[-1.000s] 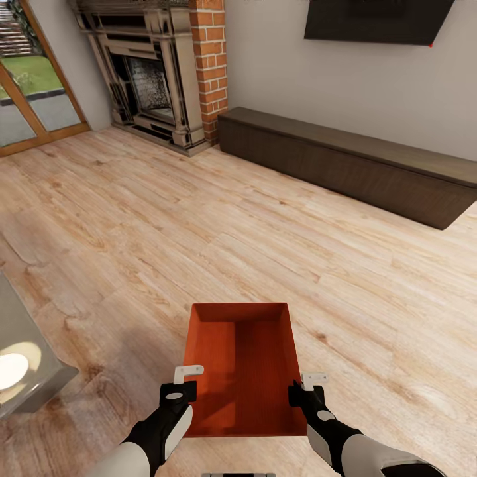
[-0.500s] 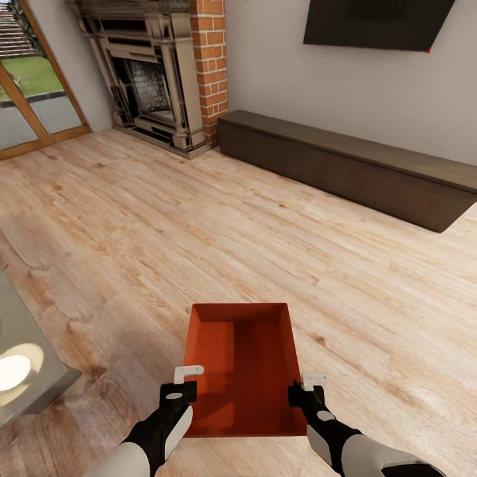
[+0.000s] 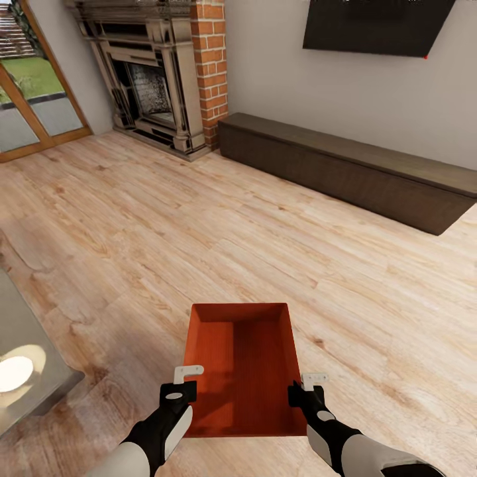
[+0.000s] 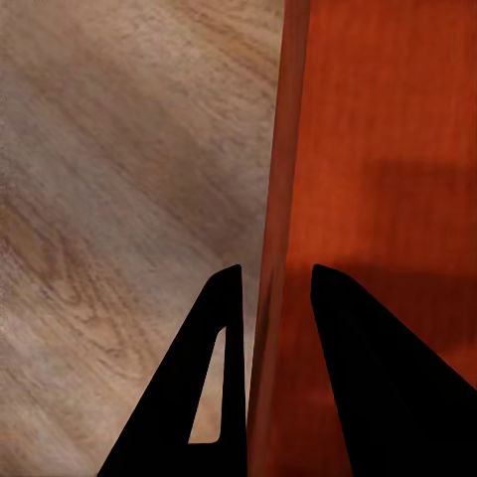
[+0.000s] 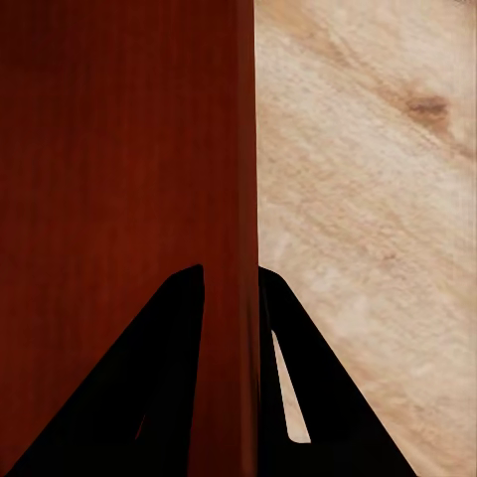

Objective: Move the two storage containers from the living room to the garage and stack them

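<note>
Head cam: high, facing fwd/down over storage container (image 3: 242,368) to far fireplace (image 3: 156,79). Wrist cams: v. close, each along its fingers at one container wall. All share container + wood floor (image 3: 199,232).

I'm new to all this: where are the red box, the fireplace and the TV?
Box (image 3: 242,371): head view, its inside bottom.
Fireplace (image 3: 149,89): head view, its dark firebox opening.
TV (image 3: 374,25): head view, its black screen.
</note>
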Controlling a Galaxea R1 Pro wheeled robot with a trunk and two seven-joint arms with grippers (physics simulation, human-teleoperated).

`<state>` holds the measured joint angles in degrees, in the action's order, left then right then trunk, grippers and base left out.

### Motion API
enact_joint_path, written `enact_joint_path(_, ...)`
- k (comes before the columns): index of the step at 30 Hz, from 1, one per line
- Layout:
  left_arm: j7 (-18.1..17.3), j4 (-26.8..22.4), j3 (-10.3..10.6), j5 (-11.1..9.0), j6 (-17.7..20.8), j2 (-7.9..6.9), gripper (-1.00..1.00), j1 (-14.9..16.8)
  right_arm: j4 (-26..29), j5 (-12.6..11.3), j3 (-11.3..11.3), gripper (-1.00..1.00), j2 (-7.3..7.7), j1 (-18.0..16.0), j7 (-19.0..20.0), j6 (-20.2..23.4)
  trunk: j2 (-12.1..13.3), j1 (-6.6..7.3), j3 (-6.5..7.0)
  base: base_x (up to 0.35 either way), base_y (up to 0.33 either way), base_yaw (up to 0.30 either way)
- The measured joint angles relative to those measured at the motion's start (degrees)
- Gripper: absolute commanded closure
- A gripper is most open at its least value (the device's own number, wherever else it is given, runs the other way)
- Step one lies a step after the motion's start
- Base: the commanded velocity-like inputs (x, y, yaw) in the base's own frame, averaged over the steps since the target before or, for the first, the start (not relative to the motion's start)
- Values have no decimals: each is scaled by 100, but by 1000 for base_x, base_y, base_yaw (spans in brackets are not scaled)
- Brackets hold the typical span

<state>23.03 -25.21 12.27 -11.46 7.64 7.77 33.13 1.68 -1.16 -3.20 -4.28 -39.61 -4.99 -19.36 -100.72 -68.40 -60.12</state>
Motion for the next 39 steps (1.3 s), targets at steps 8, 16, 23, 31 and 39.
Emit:
enact_joint_path(8,4,-10,3,-7,3,-1,100,-1,4,6,5,100,-1,-1,0,0,321,176,144,0,0,0)
enact_joint_path(16,2,-8,5,-9,1,-3,100,-1,3,-2,-1,100,-2,-1,-1,-1,642,351,287,0,0,0)
enact_joint_path(23,2,-9,5,-11,2,-3,100,-1,3,-1,0,100,-2,-1,-1,-1,923,505,413,0,0,0)
enact_joint_path(31,0,-5,3,-6,0,-3,100,0,2,-7,-5,100,-2,0,-1,-1,1244,681,557,0,0,0)
enact_joint_path(39,0,-5,2,-5,0,-3,100,0,2,-10,-8,100,-2,0,-1,-3,1564,857,700,0,0,0)
